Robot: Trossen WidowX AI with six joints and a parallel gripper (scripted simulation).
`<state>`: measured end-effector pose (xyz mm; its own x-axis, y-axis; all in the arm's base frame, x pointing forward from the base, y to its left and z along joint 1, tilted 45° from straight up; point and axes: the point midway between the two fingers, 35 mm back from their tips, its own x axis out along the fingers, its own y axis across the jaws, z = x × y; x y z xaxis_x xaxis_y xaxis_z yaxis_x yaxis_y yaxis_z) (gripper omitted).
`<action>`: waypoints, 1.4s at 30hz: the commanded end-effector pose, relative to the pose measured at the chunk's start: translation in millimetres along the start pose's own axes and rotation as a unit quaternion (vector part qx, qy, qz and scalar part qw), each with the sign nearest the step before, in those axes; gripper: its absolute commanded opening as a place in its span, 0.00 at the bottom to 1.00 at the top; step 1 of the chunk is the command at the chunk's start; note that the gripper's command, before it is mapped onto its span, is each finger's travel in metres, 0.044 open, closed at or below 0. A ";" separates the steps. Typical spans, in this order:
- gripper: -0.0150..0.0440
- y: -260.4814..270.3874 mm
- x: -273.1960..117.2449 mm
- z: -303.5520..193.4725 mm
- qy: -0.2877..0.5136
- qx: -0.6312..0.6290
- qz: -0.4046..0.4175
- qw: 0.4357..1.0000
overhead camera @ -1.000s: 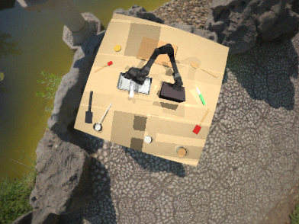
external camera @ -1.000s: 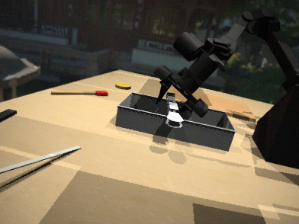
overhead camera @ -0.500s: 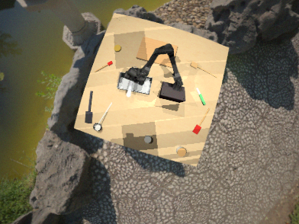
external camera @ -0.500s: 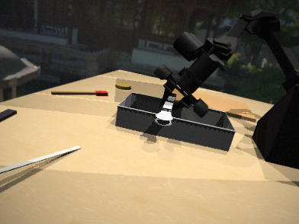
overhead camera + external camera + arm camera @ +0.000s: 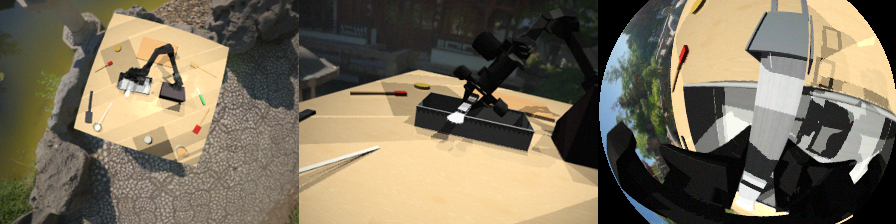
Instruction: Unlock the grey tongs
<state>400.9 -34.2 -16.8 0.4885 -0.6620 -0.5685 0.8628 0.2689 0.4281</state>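
Grey tongs [image 5: 127, 92] [image 5: 464, 108] [image 5: 777, 100], lying across the roasting tin [image 5: 134, 91] [image 5: 474, 131] [image 5: 848, 100], are gripped between the fingers of the gripper [image 5: 133, 77] [image 5: 473, 100] [image 5: 762, 131], which is closed on them. One end of the tongs overhangs the near long wall of the tin. In the exterior view the gripper is tilted, reaching down toward the tin from the upper right. In the top view, the arm [image 5: 156, 57] [image 5: 562, 23] arches from its dark base [image 5: 172, 92] [image 5: 579, 131], right of the tin. The wooden board [image 5: 149, 49] [image 5: 512, 102] lies on the far side of the tin. Left of the board is a yellow disc [image 5: 117, 48] [image 5: 422, 86] [image 5: 698, 5]; nearer, a red-headed tool [image 5: 110, 63] [image 5: 400, 93] [image 5: 683, 54]. A black spatula [image 5: 89, 114] [image 5: 306, 114] lies at the left, beside a pale-handled ladle [image 5: 98, 126] [image 5: 341, 159].
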 end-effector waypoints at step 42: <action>0.00 39.6 -56.9 -5.9 0.027 -0.070 -0.129 0.989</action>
<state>408.1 18.1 30.4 0.2858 -0.6830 -0.6722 0.9583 0.2079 0.1962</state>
